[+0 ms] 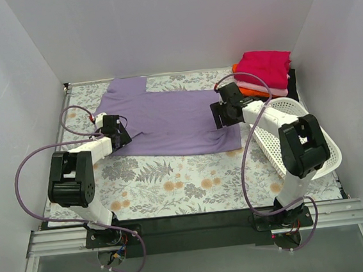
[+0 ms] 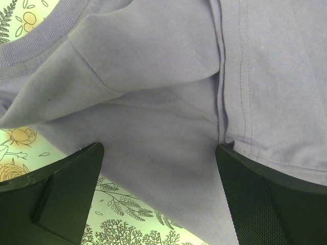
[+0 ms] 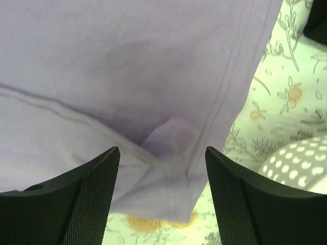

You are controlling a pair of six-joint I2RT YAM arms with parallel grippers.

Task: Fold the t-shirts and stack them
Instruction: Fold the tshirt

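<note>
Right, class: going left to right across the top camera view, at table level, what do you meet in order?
In order: left gripper → lavender t-shirt → right gripper → white basket. The folded stack overlaps the basket's span, so it is left out.

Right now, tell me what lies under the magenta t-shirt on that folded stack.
Under the magenta t-shirt a pale pink t-shirt shows, then an orange t-shirt, with black cloth at the right edge. Only their edges show; the rest is covered.
</note>
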